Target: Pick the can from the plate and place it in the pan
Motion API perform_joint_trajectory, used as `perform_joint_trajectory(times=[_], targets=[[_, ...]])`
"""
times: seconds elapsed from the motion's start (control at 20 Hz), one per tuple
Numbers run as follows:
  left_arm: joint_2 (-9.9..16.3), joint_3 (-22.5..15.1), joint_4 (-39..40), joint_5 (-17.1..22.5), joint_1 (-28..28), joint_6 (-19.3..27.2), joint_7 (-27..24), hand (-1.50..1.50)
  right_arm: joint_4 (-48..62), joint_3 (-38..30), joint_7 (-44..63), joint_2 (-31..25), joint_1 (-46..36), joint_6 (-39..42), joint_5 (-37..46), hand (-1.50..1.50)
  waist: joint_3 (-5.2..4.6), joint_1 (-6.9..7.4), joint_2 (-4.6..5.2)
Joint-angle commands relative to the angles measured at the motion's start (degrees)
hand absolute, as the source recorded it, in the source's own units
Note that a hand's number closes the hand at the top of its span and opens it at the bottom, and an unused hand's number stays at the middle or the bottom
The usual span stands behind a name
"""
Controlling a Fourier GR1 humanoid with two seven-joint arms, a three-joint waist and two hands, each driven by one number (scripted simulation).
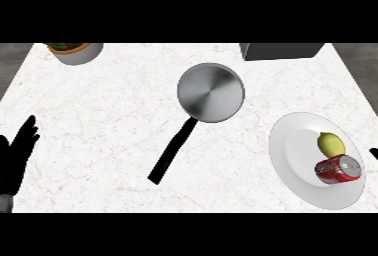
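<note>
The red can [339, 169] lies on its side on the white plate [291, 150], silver top end turned toward the counter's right edge. A yellow-green lemon [331, 144] sits on the same plate just behind the can, toward the far edge, so close that the 2 seem to touch (I cannot tell for sure). The plate rests near the right edge of the white marble counter [96, 115], toward its near right corner.

The pan [210, 92] stands well apart from the plate, about midway along the counter and closer to the far edge. Its round steel bowl holds nothing, and its black handle runs down toward the near edge, angled slightly left.

The left hand [16, 155] shows at the counter's left edge, near the near left corner, fingers straight and pointing up and away, holding nothing. Of the right hand only a small dark tip [374, 154] shows at the right edge of the view, just beside the plate's rim; whether its fingers are spread or curled cannot be told.

At the far left corner stands a grey pot [77, 52] with green leaves in it, cut by the view's top. Near the far right corner sits a dark grey box [280, 51], also cut off.
</note>
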Motion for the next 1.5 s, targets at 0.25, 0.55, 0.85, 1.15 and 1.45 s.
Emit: perform_joint_trajectory(times=[0.25, 0.55, 0.85, 1.15, 1.45], targets=[[-1.46, -1.56, 1.34, -2.95, -2.95, -0.06, 2.59, 0.0, -10.08, -5.8, 4.81, -13.57, 11.31, 3.29, 7.31, -1.5, -0.23, 2.43, -0.04], [-1.43, -0.67, 4.02, -2.84, -6.38, -0.74, 3.2, 0.0, -16.89, -2.41, 16.09, -25.15, 14.7, 4.64, 18.55, -1.5, -0.36, 2.41, 0.15], [-3.3, -2.21, 4.32, -4.31, -8.43, -0.68, 3.62, 0.0, -22.45, 3.59, 33.46, -32.82, 10.18, 7.61, 23.39, -1.5, -0.25, 4.27, 0.36], [-4.84, 0.06, 11.84, -4.56, -8.97, -2.79, -3.04, 0.0, -27.45, 13.91, 43.12, -30.34, 7.35, 9.02, 31.79, -1.5, -0.21, 3.97, 0.43], [-6.45, 0.51, 9.85, -6.7, -9.23, -2.19, -0.85, 0.0, -24.98, 17.43, 48.84, -26.28, 2.45, 16.1, 34.74, -1.5, -0.15, 3.59, 0.19]])
